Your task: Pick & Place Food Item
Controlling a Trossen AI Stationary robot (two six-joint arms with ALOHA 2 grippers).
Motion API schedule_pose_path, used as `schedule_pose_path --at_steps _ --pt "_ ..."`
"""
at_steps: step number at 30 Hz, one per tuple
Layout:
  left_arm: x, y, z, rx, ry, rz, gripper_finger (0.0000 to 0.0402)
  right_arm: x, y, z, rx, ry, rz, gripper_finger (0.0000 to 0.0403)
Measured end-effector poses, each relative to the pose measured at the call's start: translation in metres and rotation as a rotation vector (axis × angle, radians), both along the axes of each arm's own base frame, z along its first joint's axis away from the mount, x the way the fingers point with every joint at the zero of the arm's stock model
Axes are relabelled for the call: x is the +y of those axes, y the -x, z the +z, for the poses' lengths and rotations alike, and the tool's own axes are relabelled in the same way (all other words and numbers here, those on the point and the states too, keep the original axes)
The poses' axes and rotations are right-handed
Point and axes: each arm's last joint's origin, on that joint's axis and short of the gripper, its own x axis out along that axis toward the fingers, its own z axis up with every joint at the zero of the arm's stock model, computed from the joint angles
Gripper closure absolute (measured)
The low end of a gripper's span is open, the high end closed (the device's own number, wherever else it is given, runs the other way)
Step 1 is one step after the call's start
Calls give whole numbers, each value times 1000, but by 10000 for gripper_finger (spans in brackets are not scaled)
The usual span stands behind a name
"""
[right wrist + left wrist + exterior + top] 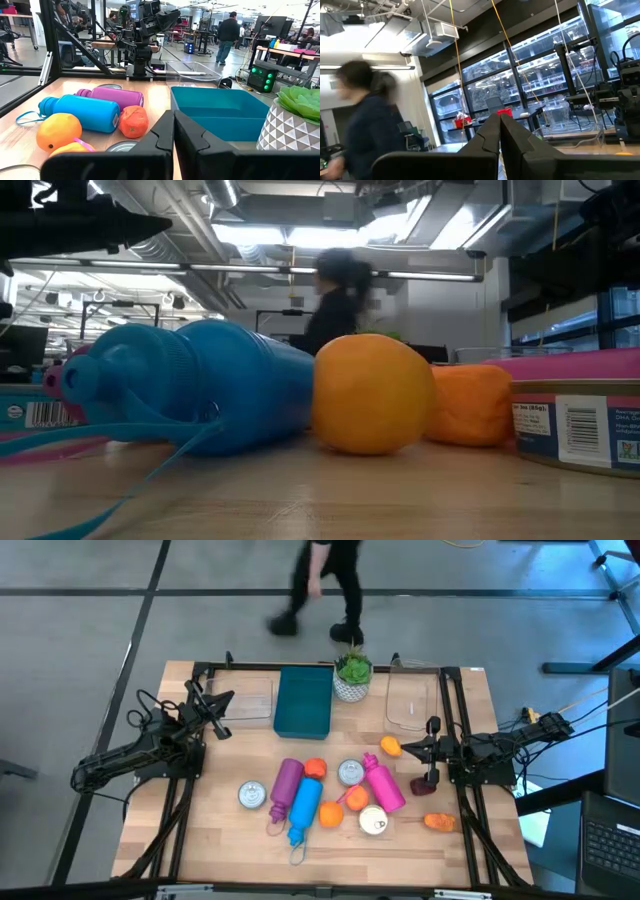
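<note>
While both arms waited with fingers clenched on nothing, left gripper (222, 700) mid-left, right gripper (408, 748) mid-right, a smooth round orange (331, 814) lay lower centre beside the glossy blue bottle (304, 809); the rectangular teal bin (303, 702) sat beyond.

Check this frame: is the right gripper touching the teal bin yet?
Apart. The high view shows the right gripper shut, well clear of the teal bin, with a yellow-orange item between them.

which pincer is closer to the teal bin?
Left. The left pincer sits just off the teal bin, at its left side. The right pincer is farther off, right of it and nearer the bottles.
</note>
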Motion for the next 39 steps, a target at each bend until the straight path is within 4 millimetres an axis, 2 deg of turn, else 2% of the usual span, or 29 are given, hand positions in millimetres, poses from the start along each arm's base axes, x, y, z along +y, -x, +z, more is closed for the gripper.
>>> schedule_pose_path --at_steps 29,32,35,39 --pt "0 0 1 -6 -3 -1 398 0 0 1 -15 -38 -2 394" --pt "-1 1 3 -31 -20 2 398 -1 0 5 -64 -117 -39 394" --pt "-1 2 5 -104 47 -34 398 -2 1 12 -137 -158 -60 394" --pt "2 3 4 -129 99 45 400 -4 2 24 -252 -189 -96 394"
